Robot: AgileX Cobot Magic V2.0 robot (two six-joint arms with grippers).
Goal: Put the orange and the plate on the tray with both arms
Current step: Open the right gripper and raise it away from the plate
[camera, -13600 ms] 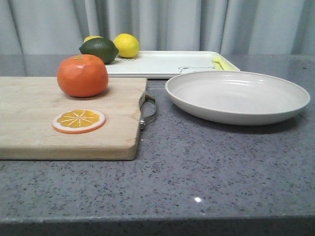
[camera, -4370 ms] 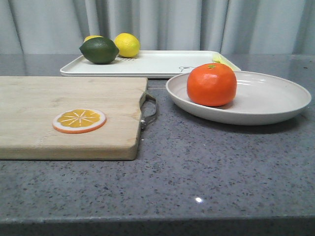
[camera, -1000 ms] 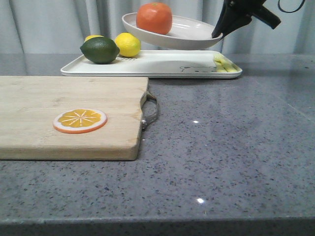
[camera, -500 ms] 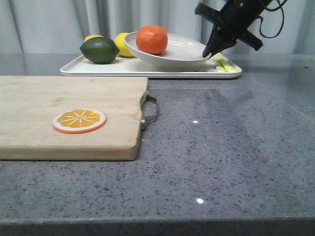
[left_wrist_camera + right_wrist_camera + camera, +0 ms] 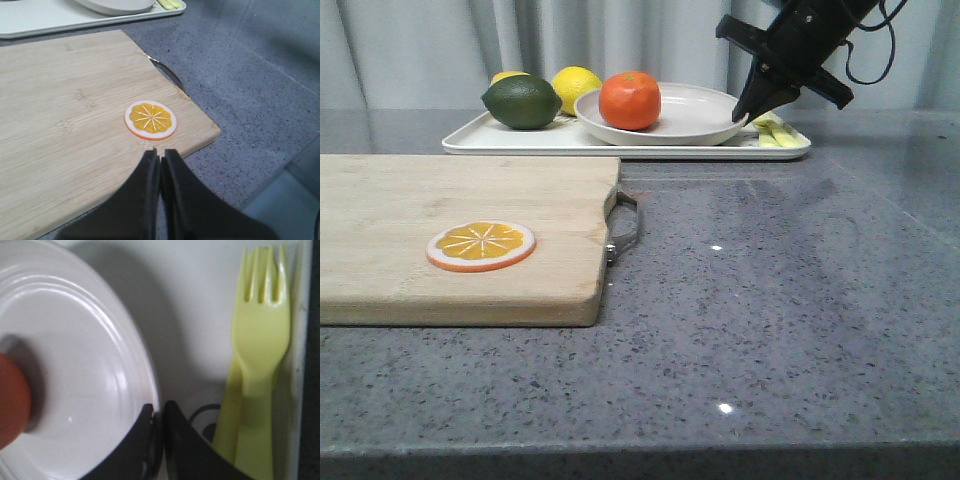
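The orange (image 5: 629, 99) sits in the off-white plate (image 5: 695, 108), which rests on the white tray (image 5: 620, 135) at the back. My right gripper (image 5: 744, 113) is opening at the plate's right rim; in the right wrist view its fingertips (image 5: 159, 416) are at the rim of the plate (image 5: 95, 385), with the orange (image 5: 11, 405) at the edge. My left gripper (image 5: 160, 156) is shut and empty, held above the wooden cutting board (image 5: 65, 115), out of the front view.
A green lime (image 5: 522, 101) and yellow lemons (image 5: 576, 88) lie on the tray's left part. Yellow-green cutlery (image 5: 260, 365) lies on its right part beside the gripper. An orange slice disc (image 5: 481, 245) lies on the cutting board (image 5: 440, 230).
The right gripper has lowered the plate with the orange from above the tray down onto it. The plate now sits level on the tray.
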